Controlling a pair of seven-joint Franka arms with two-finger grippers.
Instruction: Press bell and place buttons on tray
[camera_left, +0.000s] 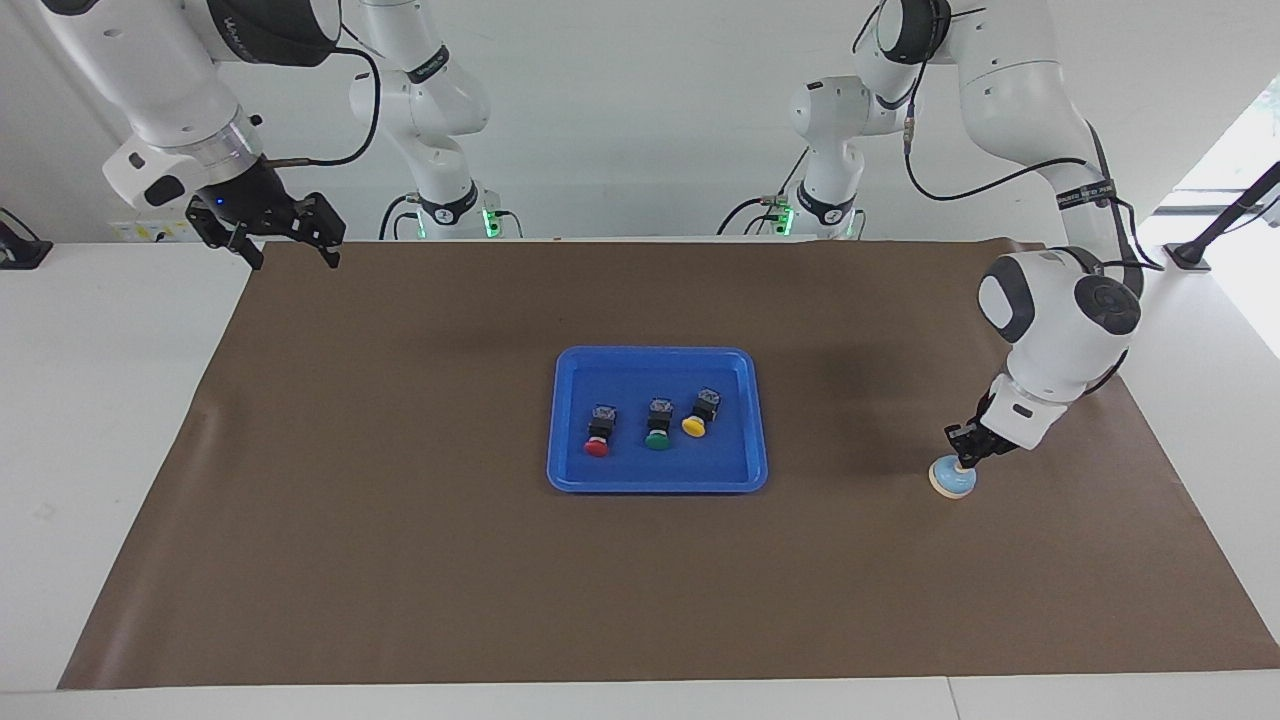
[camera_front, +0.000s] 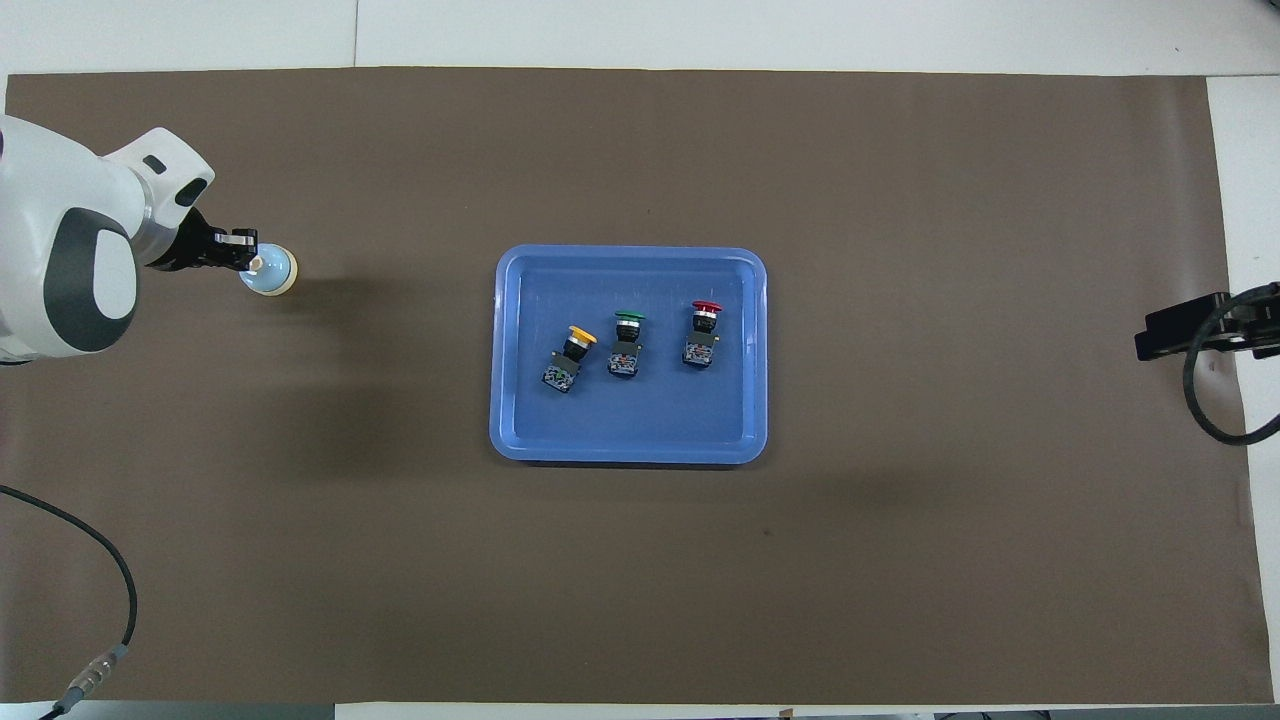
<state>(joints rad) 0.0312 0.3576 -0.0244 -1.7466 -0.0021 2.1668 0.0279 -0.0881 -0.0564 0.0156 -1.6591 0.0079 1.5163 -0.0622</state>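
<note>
All three push-button switches already lie inside the blue tray at the middle of the desk, which is covered by a brown mat: the red-capped switch toward the right arm's end, the green-capped switch in the middle and the yellow-capped switch toward the left arm's end. The placing part therefore looks finished, and the step in hand appears to be the bell press.

The light-blue bell stands on the mat near the left arm's end of the desk, well apart from the tray. The left end effector is clenched, its tips together just above the cream knob, holding nothing. From the facing view it seems to be at or just off the knob; whether it actually touches cannot be told.

The next move probably calls for opening and withdrawing from the knob, with care so the small dome does not skid aside.

The right end effector waits released over the desk corner at the right arm's end, nearest the robots; the overhead view cuts it off at the frame edge, and there the left tips leave most of the bell's rim in view
</note>
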